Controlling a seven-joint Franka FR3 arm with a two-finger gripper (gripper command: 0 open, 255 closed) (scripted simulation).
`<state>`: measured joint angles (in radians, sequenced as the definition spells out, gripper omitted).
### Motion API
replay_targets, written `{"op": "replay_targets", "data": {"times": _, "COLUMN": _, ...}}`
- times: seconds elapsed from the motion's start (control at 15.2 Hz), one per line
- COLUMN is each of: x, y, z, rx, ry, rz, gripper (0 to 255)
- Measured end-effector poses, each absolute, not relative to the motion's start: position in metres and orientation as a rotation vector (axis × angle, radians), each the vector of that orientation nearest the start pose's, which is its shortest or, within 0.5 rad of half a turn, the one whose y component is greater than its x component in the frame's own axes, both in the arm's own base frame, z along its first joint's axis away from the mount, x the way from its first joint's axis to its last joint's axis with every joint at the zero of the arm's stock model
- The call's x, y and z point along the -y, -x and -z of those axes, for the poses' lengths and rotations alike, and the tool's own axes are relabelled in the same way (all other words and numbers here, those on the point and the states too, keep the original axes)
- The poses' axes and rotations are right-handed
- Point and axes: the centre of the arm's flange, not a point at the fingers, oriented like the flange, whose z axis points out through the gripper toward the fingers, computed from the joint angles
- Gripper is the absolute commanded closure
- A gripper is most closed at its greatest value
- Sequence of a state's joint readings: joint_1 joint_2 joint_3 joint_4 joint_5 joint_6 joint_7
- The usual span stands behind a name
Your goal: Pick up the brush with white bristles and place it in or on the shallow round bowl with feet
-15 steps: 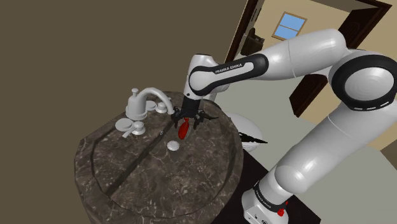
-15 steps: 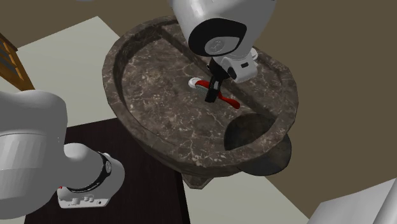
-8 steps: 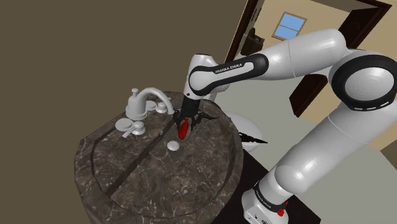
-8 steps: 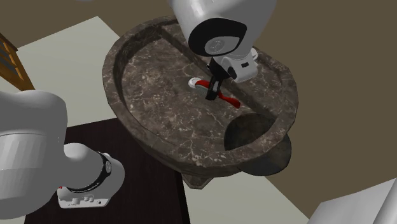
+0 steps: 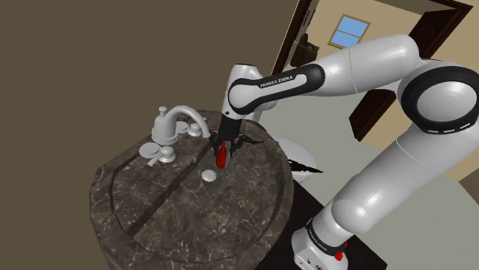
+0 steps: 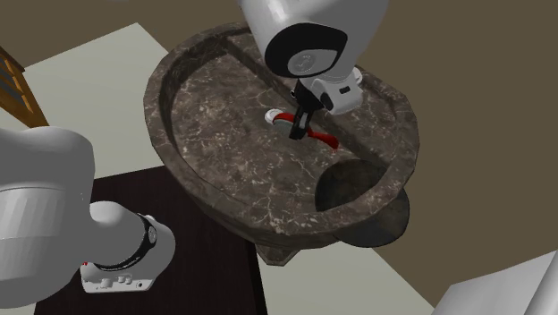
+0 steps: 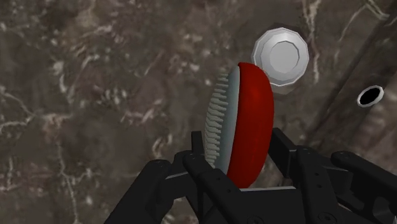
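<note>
While the arm [image 5: 338, 70] reads FRANKA EMIKA, its jaws clasp the red-backed brush [image 7: 252, 130].

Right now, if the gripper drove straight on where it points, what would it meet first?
Probably the dark marbled sink floor, just beside the round drain plug; the red brush in the gripper sticks out ahead and would touch first.

Shoulder view looked down from beside the white robot arm [image 5: 368, 61]; second exterior view looked steeply from overhead; wrist view sat close. All shared the round dark marbled basin [image 5: 115, 222] [image 6: 224, 89] [image 7: 95, 95].
</note>
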<state>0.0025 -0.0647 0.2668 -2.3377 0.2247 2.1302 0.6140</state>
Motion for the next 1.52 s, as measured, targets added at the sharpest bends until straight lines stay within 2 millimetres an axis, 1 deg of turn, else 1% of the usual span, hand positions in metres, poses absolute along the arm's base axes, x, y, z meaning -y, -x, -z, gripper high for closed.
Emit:
{"op": "replay_targets", "data": {"times": 0.26, "x": -0.138, "y": -0.461, "z": -0.366, "rx": -0.721, "ry": 2.954, "rz": -0.311, "gripper": 255}}
{"op": "replay_targets", "data": {"times": 1.52, "x": -0.138, "y": -0.460, "z": -0.466, "rx": -0.721, "ry": 2.954, "rz": -0.311, "gripper": 255}}
